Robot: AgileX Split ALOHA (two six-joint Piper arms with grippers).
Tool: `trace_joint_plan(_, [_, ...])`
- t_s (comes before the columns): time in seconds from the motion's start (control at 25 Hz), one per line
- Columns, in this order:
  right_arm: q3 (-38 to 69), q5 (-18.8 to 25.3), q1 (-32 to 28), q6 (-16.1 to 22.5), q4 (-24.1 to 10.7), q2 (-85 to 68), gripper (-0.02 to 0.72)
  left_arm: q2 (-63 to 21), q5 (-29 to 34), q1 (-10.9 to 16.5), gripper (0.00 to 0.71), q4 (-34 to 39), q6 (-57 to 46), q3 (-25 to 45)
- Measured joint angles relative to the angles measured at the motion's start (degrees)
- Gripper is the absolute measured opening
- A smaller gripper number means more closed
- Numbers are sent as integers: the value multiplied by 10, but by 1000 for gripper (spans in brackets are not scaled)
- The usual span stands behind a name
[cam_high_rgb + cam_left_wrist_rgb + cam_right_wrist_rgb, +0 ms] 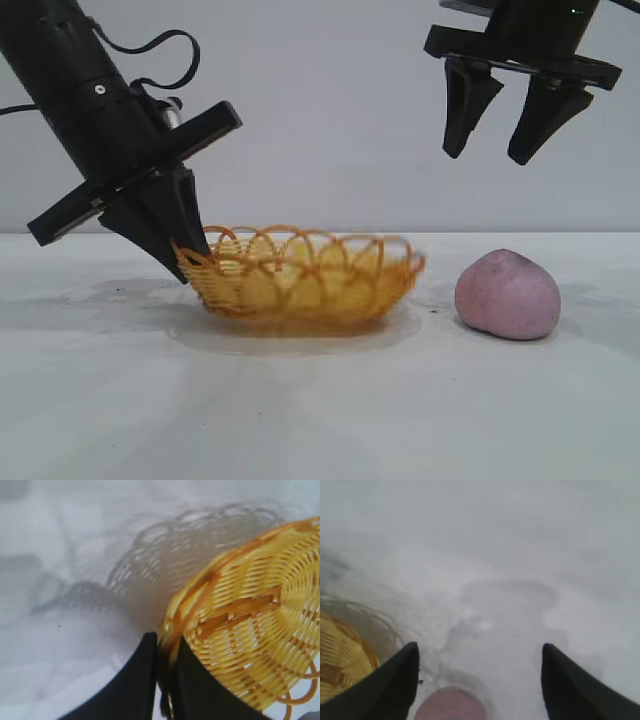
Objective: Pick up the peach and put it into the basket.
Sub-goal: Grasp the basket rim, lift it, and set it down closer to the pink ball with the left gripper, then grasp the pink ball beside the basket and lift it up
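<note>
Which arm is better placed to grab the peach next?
Right. The right gripper hangs open almost above the peach, while the left gripper is at the basket's near rim, its fingers around the wicker.

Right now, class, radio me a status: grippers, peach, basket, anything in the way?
Left gripper astride the basket rim at its near end. Right gripper open, raised above the peach. Peach on the table beside the basket, untouched. Nothing between them.

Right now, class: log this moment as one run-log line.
left gripper: fingers straddle basket rim | right gripper: open, above peach | peach: on table, outside basket
</note>
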Motion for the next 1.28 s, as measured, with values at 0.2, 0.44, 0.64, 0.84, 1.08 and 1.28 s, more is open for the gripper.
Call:
trace_joint_plan(0.2, [0, 1, 0, 0, 0, 0, 449, 0, 2, 0, 411, -3, 0, 0])
trace_joint_plan(0.44, [-5, 6, 0, 0, 0, 0, 449, -3, 66, 0, 466, 7, 0, -33])
trace_joint_plan(0.64, [-6, 14, 0, 0, 0, 0, 449, -27, 116, 0, 466, 68, -6, -89])
trace_joint_plan(0.84, [-6, 21, 0, 0, 0, 0, 449, -54, 150, 0, 466, 238, -71, -143])
trace_joint_plan(1.08, [-6, 24, 0, 0, 0, 0, 449, -55, 180, 0, 466, 461, -170, -171])
trace_joint_plan(1.28, [-6, 24, 0, 0, 0, 0, 449, -55, 201, 30, 466, 516, -202, -171])
